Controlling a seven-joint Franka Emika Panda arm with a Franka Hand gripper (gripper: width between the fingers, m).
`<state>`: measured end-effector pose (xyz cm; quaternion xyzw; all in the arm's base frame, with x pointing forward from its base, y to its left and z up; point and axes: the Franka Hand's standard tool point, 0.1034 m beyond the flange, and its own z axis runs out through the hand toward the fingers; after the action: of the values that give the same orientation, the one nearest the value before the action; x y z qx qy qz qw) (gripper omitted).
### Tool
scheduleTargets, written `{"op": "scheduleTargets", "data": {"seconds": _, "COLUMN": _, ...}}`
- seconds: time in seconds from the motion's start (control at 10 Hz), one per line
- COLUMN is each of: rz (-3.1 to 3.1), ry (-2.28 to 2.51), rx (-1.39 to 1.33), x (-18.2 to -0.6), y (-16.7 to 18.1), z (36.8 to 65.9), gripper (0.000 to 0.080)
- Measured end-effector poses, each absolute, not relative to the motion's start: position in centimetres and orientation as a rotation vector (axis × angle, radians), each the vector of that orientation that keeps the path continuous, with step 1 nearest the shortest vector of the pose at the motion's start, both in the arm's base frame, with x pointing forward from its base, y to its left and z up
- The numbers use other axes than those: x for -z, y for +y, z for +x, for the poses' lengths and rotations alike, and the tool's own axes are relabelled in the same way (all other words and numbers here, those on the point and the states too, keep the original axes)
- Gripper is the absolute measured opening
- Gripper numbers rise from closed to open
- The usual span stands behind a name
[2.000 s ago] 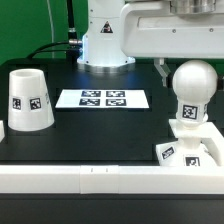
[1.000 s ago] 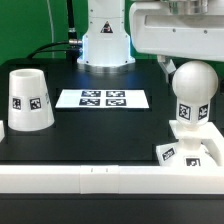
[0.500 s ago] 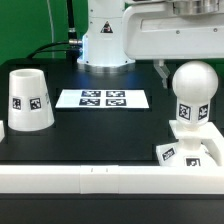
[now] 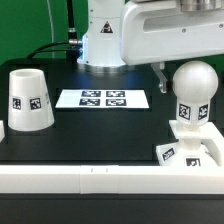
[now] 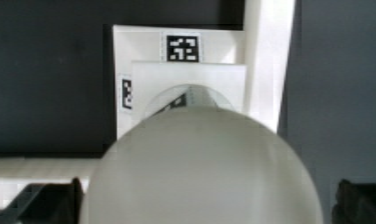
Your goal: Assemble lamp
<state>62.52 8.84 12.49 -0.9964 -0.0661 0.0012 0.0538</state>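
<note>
You see the round-headed white plastic bulb upright on the flat square white base, at the exterior view's right. Your claw hangs spread, a finger either side of the bulb head, probably to grip and turn it. The tapered white cup-like shade stands well apart on the black surface.

You're looking down on the bulb, blurred and close, standing on the square base beside its tag. The gripper has its dark fingertips spread wide on either side of it.
</note>
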Motion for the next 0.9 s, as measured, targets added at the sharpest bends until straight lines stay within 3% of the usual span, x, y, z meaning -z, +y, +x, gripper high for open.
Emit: {"op": "scheduleTargets", "data": {"seconds": 0.9, "rz": -2.857, "ry": -1.12, "rx": 0.031, "x": -12.37, "y": 8.78, "z": 62.68, "gripper": 0.0698}}
